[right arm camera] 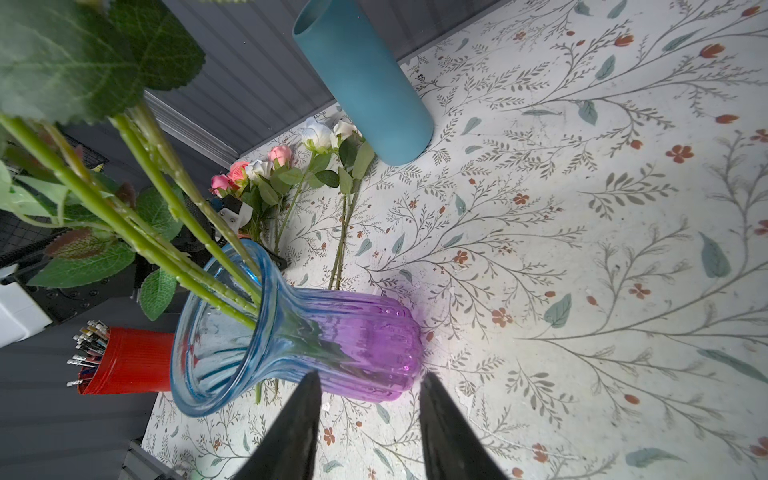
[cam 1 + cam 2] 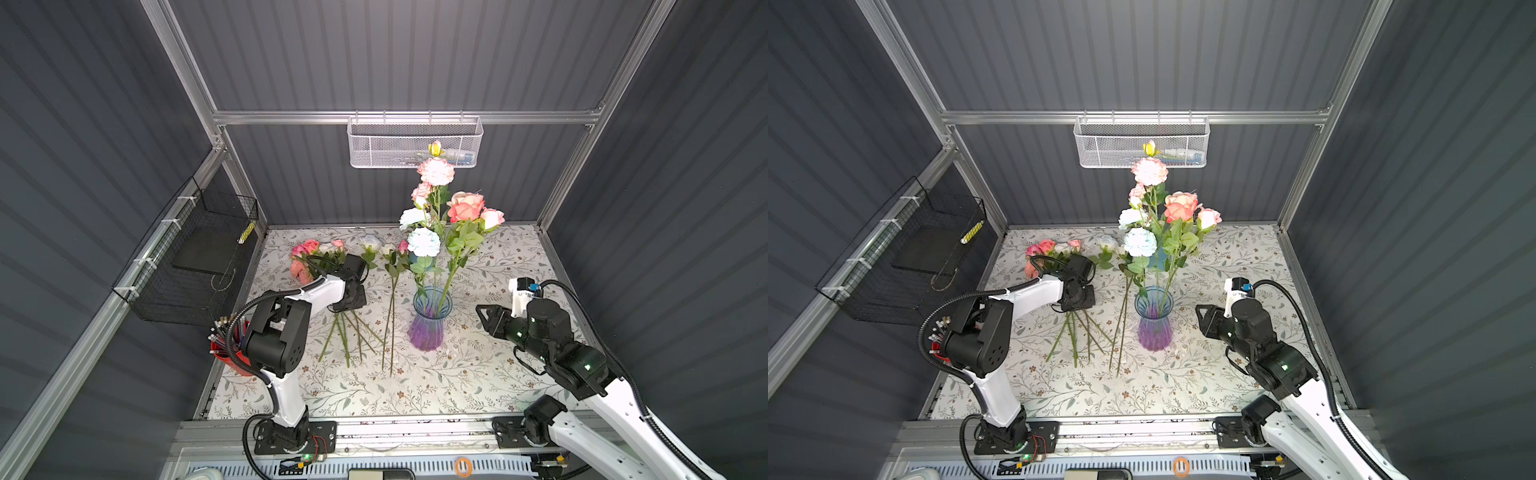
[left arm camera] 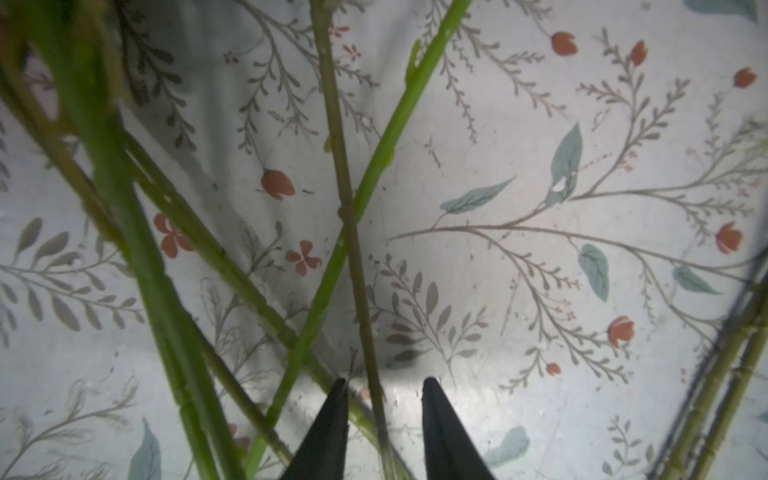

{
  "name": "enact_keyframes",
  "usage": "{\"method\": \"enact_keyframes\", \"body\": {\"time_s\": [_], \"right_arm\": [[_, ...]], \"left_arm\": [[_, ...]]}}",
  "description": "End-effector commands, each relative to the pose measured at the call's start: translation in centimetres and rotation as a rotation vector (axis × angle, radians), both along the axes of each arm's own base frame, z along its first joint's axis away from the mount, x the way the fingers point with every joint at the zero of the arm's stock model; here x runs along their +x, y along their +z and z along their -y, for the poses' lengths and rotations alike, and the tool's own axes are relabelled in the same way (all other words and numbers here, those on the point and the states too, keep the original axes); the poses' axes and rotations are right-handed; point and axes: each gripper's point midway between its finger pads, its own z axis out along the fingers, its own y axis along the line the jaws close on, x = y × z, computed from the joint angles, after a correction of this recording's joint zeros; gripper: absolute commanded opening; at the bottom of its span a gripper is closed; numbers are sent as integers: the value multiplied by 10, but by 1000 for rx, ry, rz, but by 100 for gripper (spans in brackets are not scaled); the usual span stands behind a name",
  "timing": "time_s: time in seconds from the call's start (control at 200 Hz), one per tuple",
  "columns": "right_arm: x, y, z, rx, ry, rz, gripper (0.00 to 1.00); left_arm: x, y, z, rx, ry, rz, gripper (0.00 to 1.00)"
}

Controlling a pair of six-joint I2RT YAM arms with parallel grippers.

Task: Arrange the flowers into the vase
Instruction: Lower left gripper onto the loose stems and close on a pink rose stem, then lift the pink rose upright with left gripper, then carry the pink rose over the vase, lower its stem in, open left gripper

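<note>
**Entry: flower arranging, pick-up of a loose stem in hand**

- Vase [image 2: 428, 322]: blue-to-purple glass, upright near the middle of the worktop [image 2: 478, 374]. It holds several tall flowers [image 2: 465, 205] in coral, pink, white and pale blue, plus one yellow bud.
- Loose flowers [image 2: 316, 255]: flat on the worktop to the left of the vase, heads toward the back wall, stems fanned and crossing.
- Left pincer [image 3: 384, 386]: low over the crossed stems, jaws apart and straddling one olive stem [image 3: 353, 249]. A gap shows on each side, so nothing is clamped.
- Right pincer [image 1: 370, 386]: jaws apart and empty, near the vase body and pointed at it, not touching.
- Sundries: teal tube [image 1: 365, 83] behind the vase; red cup [image 1: 129, 361] of pencils at the left edge.
- Step, as judged: grasping the next stem, with the task partway done.
- Next move calls for: closing on the olive stem alone, since a brighter green stem crosses it close by and could be caught too. Then lift, tip upright and feed the cut end into the vase mouth. The right pincer is placed to steady the vase.
</note>
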Motion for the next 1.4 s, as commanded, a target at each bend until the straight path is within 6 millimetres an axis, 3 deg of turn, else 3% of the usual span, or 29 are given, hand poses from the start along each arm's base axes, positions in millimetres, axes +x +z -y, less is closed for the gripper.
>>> {"method": "enact_keyframes", "body": {"time_s": [0.0, 0.155, 0.355, 0.52, 0.685, 0.87, 1.076, 1.211, 1.396], "right_arm": [[-2, 3, 1, 0, 2, 7, 42], [-3, 5, 2, 3, 2, 10, 42], [-5, 14, -1, 22, 19, 17, 42], [-8, 21, 1, 27, 18, 28, 41], [-13, 29, 0, 49, 31, 38, 41], [-19, 44, -15, 119, 108, 49, 42], [-20, 57, -14, 125, 110, 71, 43], [-18, 60, -9, 152, 69, 98, 41], [-19, 64, -8, 203, 54, 126, 41]], "left_arm": [[10, 2, 7, -44, -9, 20, 23], [15, 8, 17, -96, -22, 29, 10], [20, 36, 26, -154, -26, 73, 0], [22, 77, 28, -198, -25, 146, 0], [15, 139, 29, -274, -35, 293, 0], [-17, 202, 37, -371, -213, 521, 0], [-78, 286, 28, -394, -333, 865, 0], [-107, 336, 27, -383, -380, 995, 0], [-123, 372, 31, -482, -378, 1049, 0]]}}
